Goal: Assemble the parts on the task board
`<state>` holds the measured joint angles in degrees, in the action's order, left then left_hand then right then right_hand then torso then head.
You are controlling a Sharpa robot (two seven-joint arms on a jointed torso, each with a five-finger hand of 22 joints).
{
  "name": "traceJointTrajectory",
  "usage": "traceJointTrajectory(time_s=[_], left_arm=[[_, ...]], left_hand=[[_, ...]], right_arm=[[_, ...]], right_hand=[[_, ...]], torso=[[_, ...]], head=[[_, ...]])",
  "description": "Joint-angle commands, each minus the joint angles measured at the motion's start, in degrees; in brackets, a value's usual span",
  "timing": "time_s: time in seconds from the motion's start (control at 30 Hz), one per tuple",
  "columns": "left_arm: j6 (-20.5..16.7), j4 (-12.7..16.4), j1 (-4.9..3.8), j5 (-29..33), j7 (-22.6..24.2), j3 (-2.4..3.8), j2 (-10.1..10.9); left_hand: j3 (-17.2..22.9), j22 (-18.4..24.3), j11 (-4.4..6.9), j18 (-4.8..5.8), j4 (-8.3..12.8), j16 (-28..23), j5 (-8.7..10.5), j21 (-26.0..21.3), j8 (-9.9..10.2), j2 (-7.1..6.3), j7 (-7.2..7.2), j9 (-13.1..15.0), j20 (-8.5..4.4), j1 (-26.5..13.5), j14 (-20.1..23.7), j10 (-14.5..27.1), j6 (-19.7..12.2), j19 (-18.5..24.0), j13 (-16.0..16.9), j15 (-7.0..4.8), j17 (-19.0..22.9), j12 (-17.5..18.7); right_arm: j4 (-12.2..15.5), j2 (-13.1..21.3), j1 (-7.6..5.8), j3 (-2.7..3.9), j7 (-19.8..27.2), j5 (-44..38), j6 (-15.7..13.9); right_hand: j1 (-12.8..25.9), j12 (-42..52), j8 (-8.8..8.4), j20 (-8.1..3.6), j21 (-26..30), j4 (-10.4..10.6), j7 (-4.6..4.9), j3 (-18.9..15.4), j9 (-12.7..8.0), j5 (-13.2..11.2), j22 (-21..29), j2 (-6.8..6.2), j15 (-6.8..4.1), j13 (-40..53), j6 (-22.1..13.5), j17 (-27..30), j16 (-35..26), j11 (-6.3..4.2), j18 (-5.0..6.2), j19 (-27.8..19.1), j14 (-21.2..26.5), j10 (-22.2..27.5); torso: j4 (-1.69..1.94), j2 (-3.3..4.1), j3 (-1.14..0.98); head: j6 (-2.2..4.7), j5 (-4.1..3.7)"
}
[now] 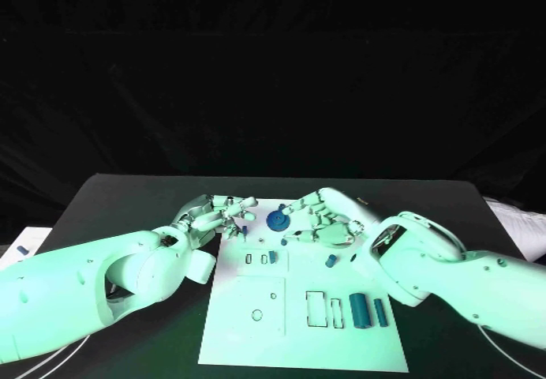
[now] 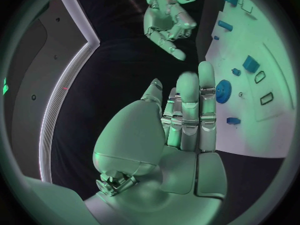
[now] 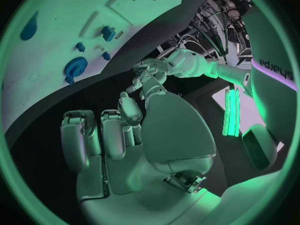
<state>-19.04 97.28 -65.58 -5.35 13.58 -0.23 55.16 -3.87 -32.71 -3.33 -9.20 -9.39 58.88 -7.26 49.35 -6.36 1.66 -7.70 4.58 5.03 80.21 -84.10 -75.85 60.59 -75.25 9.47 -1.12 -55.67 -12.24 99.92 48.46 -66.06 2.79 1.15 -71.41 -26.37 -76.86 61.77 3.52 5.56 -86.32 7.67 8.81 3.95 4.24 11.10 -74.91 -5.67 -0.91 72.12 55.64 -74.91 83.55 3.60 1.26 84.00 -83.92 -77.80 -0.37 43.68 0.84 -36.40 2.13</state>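
Fingers first: on my left hand (image 1: 223, 213) they lie straight and close together with nothing in them, and on my right hand (image 1: 322, 220) they are loosely curled and equally empty, as far as the wrist views let me judge. Both hands hover at the far end of the task board (image 1: 298, 335), one on each side of the blue gear (image 1: 278, 219), which stands on the board between them, near both yet touched by neither. Smaller blue parts lie just nearer me: one small peg (image 1: 330, 260) beside the right hand, and two long blocks (image 1: 368, 309) toward the near right of the board.

I judge the step in hand to be reaching with my left hand for the small blue part left of the gear. To do it well, I would bring one hand in alone, keep the other clear, and close from above so the part does not skate across the bench.
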Motion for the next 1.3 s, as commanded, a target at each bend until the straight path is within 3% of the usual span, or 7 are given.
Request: traceJointTrajectory(time_s=[0.03, 0.2, 0.23, 0.37, 0.47, 0.7, 1.3], left_arm=[[5.2, -0.4, -0.28, -15.3, -17.8, 0.1, -0.3], [10.4, -1.9, -1.76, -29.3, -33.0, 0.22, -2.0], [11.6, -2.4, -2.19, -33.4, -36.4, 0.24, -2.7], [15.1, -3.7, -3.36, -43.3, -43.5, 0.28, -4.9], [17.0, -4.6, -4.33, -47.6, -46.6, 0.29, -6.5], [20.6, -6.5, -6.43, -52.3, -52.2, 0.29, -10.1], [29.5, -13.3, -8.14, -53.9, -56.5, 0.06, -17.5]], left_hand=[[0.0, -13.5, 0.89, 2.32, -1.1, 15.3, -0.19, 11.7, -1.4, 0.42, 1.05, 0.8, -1.03, -1.2, -2.8, -2.1, 1.4, -2.1, 5.1, -0.63, -15.7, -6.6], [-1.9, -27.7, 2.5, 3.92, -5.6, 27.1, -0.16, 23.3, -6.9, 0.39, 1.8, 4.4, -1.37, -5.8, -4.4, 3.7, 1.3, -3.0, 21.1, -1.24, -29.1, -25.1], [-3.8, -31.6, 3.03, 4.49, -7.0, 29.7, 1.38, 26.1, -9.5, 1.37, 1.86, 6.1, -1.2, -9.7, -5.3, 4.2, 0.7, -4.1, 29.9, -1.67, -32.4, -34.7], [-5.6, -39.5, 3.11, 5.6, -7.2, 31.1, 4.14, 31.2, -16.2, 1.47, 3.73, 10.9, -2.18, -8.6, -5.9, 1.5, 0.2, -6.8, 45.7, -2.9, -34.3, -50.5], [-5.8, -43.2, 3.82, 6.24, -7.3, 31.1, 3.68, 33.3, -19.8, 2.38, 4.22, 14.2, -2.71, -8.0, -5.9, 0.1, -1.2, -8.2, 51.0, -2.84, -34.3, -55.3], [-7.6, -48.6, 4.45, 7.31, -7.3, 31.1, 3.72, 36.2, -25.5, 2.85, 4.83, 20.3, -2.99, -9.8, -5.9, -1.8, -3.6, -10.5, 55.9, -3.28, -34.3, -59.5], [-10.1, -50.0, 4.61, 7.57, -7.3, 31.1, 3.83, 36.9, -27.9, 3.64, 5.02, 24.1, -3.15, -12.9, -5.9, -2.1, -5.5, -11.1, 57.0, -3.43, -34.3, -60.5]], right_arm=[[0.7, 2.7, -1.29, 0.03, 5.6, 16.6, 1.8], [0.4, 6.4, -2.98, 0.05, 5.0, 20.5, 1.6], [0.5, 7.2, -3.2, 0.05, 4.6, 21.4, 1.6], [0.9, 8.6, -3.5, 0.02, 3.7, 22.7, 1.9], [0.9, 9.0, -3.58, 0.0, 3.2, 22.8, 1.9], [0.6, 9.1, -3.65, -0.06, 1.7, 22.6, 1.8], [-0.4, 8.4, -3.65, -0.19, -0.1, 21.8, 1.8]], right_hand=[[-0.7, -0.1, 0.31, 0.29, 0.2, -0.1, -0.13, -0.1, 0.1, 0.4, -7.8, 0.31, 0.37, 0.0, -0.3, -2.8, -0.2, 0.01, 0.67, 0.1, -3.4, 0.4], [-1.2, 0.2, 0.48, 0.25, 0.2, -0.3, -0.21, -0.1, 0.2, 1.6, -7.9, 0.87, 0.31, 0.0, 0.0, -2.9, -0.2, -0.08, 0.64, 0.2, -3.4, 0.3], [-1.2, 0.2, 0.5, 0.24, 0.2, -0.3, -0.23, -0.2, 0.3, 1.8, -7.9, 0.94, 0.29, 0.0, 0.1, -2.8, -0.3, -0.09, 0.64, 0.2, -3.4, 0.3], [-1.3, 0.3, 0.54, 0.21, 0.2, -0.3, -0.26, -0.3, 0.3, 2.4, -7.8, 1.03, 0.26, 0.0, 0.2, -2.6, -0.4, -0.13, 0.66, 0.2, -3.3, 0.2], [-1.4, 0.2, 0.55, 0.2, 0.3, -0.3, -0.27, -0.3, 0.3, 2.5, -7.7, 1.06, 0.25, -0.1, 0.2, -2.3, -0.5, -0.15, 0.69, 0.1, -3.3, 0.2], [-1.3, 0.3, 0.64, 0.16, 0.3, -0.3, -0.34, -0.5, 0.4, 3.0, -7.7, 1.11, 0.2, -0.1, 0.5, -2.3, -0.6, -0.2, 0.69, 0.1, -3.3, 0.1], [-1.3, 0.3, 0.68, 0.13, 0.3, -0.3, -0.39, -0.6, 0.5, 3.4, -7.6, 1.15, 0.16, -0.2, 0.6, -2.1, -0.8, -0.25, 0.71, 0.1, -3.2, 0.1]], torso=[[-0.26, -1.0, -0.43], [-0.55, -1.8, -0.81], [-0.56, -1.92, -0.87], [-0.68, -2.16, -1.19], [-0.79, -2.29, -1.3], [-0.95, -2.37, -1.58], [-0.89, -2.25, -1.42]], head=[[-0.32, 0.24], [-0.77, 0.6], [-0.85, 0.61], [-1.1, 1.02], [-1.23, 1.17], [-1.43, 1.43], [-2.17, 1.86]])
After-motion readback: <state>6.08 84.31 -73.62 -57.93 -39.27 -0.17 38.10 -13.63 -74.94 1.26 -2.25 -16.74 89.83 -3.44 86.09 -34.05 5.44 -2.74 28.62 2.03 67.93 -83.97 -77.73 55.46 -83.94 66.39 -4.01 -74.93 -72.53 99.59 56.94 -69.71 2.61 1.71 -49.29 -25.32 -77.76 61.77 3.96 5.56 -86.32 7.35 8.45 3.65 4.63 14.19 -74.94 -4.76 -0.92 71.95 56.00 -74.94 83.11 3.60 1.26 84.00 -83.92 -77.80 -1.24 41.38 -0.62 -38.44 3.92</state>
